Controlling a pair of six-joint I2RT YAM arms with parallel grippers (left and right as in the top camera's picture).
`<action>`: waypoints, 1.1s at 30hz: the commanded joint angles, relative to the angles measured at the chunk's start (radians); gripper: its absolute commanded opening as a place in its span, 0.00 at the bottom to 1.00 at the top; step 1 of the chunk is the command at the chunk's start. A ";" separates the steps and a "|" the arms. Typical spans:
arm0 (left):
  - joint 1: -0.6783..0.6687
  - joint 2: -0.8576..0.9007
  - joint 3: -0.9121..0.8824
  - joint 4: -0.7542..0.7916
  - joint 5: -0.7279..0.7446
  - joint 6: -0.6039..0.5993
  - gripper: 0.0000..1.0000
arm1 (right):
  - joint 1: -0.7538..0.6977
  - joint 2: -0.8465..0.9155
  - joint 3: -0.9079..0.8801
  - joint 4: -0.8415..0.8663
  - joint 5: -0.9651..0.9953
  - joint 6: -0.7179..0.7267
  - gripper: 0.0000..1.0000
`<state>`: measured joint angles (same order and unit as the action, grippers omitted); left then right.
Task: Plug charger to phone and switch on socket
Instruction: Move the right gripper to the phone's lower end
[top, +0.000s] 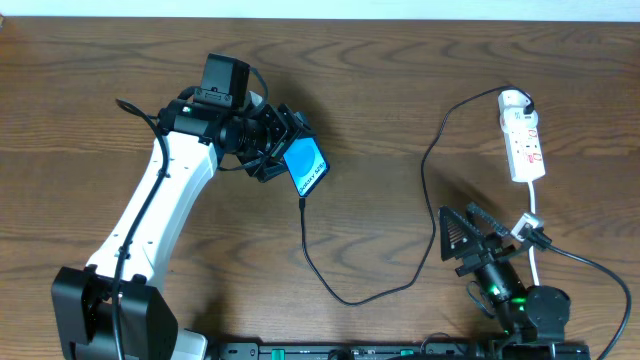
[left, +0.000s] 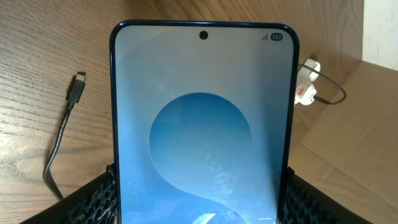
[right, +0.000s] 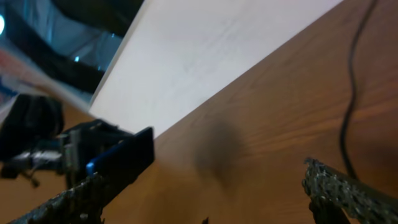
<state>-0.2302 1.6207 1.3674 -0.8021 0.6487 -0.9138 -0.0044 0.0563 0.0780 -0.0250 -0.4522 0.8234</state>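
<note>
My left gripper (top: 283, 150) is shut on the phone (top: 306, 168), holding it tilted above the table; its lit blue-white screen (left: 202, 124) fills the left wrist view between the fingers. The charger cable (top: 330, 285) runs from its loose connector tip (top: 302, 201), just below the phone, across the table to its plug in the socket (top: 523, 135), a white power strip at the far right. The tip (left: 77, 88) lies on the wood just in front of the phone. My right gripper (top: 462, 240) is open and empty near the front right, holding nothing in the right wrist view (right: 205, 199).
The thick white cord (top: 535, 235) runs from the socket down past my right arm. The socket also shows small in the left wrist view (left: 305, 84). A pale wall (right: 205, 56) borders the table's far edge.
</note>
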 joint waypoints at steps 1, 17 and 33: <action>0.005 -0.020 0.004 0.008 0.021 -0.001 0.68 | 0.007 0.073 0.107 -0.021 -0.097 -0.082 0.99; 0.005 -0.020 0.004 0.072 -0.014 -0.001 0.68 | 0.566 0.750 0.533 -0.137 0.170 -0.275 0.99; 0.004 -0.020 0.004 0.080 -0.116 -0.009 0.68 | 0.760 1.123 0.569 0.161 0.260 -0.244 0.90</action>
<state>-0.2302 1.6207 1.3670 -0.7284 0.5533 -0.9169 0.7486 1.1469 0.6250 0.0765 -0.2096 0.5766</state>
